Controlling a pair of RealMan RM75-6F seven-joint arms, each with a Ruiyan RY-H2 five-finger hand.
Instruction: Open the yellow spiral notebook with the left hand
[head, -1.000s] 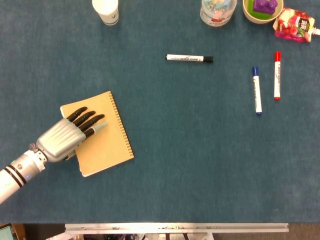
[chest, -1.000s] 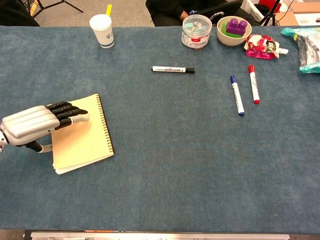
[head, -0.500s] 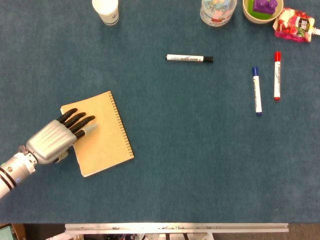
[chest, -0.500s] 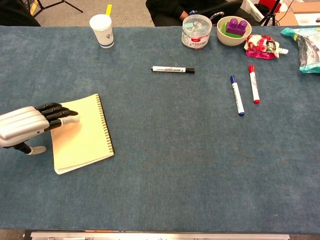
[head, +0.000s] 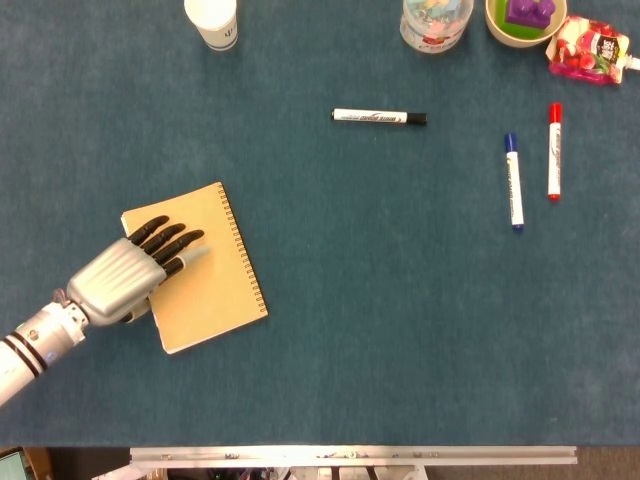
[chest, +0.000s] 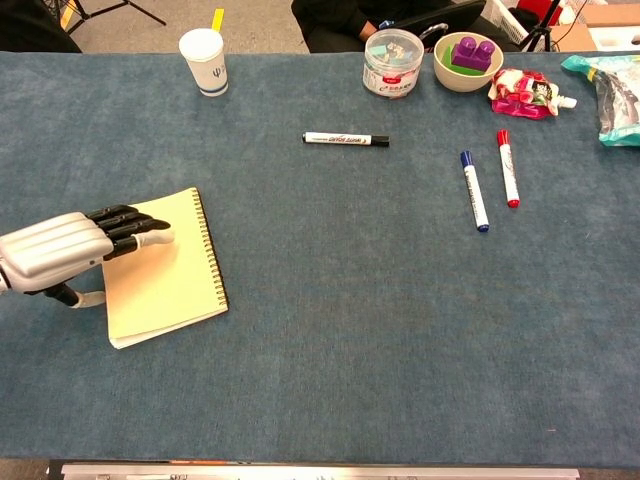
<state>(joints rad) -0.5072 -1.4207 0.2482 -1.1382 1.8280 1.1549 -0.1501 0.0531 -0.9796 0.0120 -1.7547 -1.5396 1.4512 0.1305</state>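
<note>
1. At the left of the blue felt table (head: 330, 330), the yellow spiral notebook (head: 215, 275) lies closed and flat, its wire binding along the right edge, its free edge toward the left hand (head: 125, 275)

2. The left hand reaches in from the lower left, palm down, over the notebook's left portion; its dark fingers (head: 170, 240) are extended, slightly fanned and clamped on nothing; in the chest view the fingers (chest: 135, 225) seem to sit just above the cover or lightly on it, and I cannot tell which; the thumb looks tucked low beside the notebook's left edge

3. The right hand shows in neither view

4. Well apart sit a black marker (head: 378, 117), a blue marker (head: 513, 182) and a red marker (head: 554, 150), with a paper cup (chest: 203, 60) at the far edge; none is in the way

5. Judged risk: the cover is not yet lifted, and flat fingers on top give no purchase; pressing down would pin it shut, or a sideways drag would slide the whole notebook across the felt

6. A further risk: if the thumb hooks beneath too deeply it may catch several pages or tip up the entire notebook, rather than the cover alone
</note>
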